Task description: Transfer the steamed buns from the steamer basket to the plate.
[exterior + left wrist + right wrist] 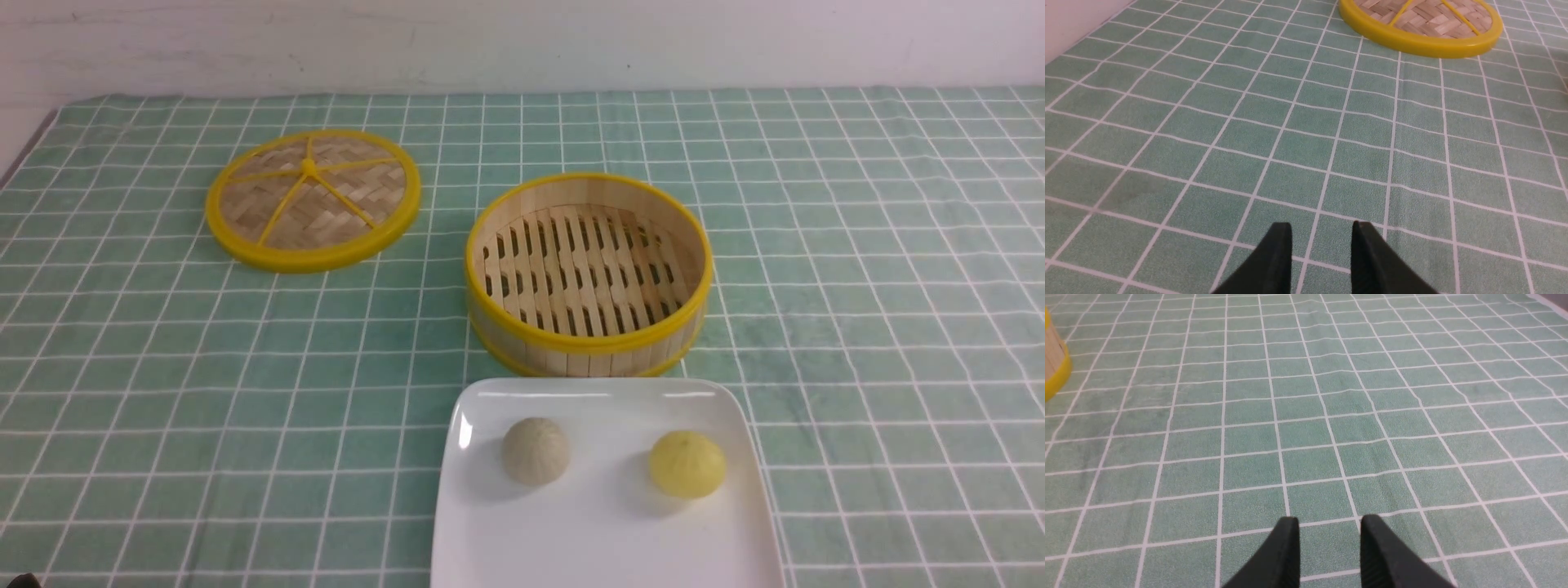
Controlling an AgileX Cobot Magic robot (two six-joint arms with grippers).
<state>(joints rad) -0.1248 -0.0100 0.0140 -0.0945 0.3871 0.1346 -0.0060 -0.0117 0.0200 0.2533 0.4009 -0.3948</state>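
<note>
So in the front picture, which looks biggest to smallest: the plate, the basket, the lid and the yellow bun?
1. plate, though it is nearest the camera and partly cut off.
2. steamer basket.
3. lid, which lies farther back.
4. yellow bun, clearly smallest.

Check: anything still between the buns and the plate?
Nothing visible. The beige bun and the yellow bun already sit on the white plate, apart from each other; the steamer basket is empty.
</note>
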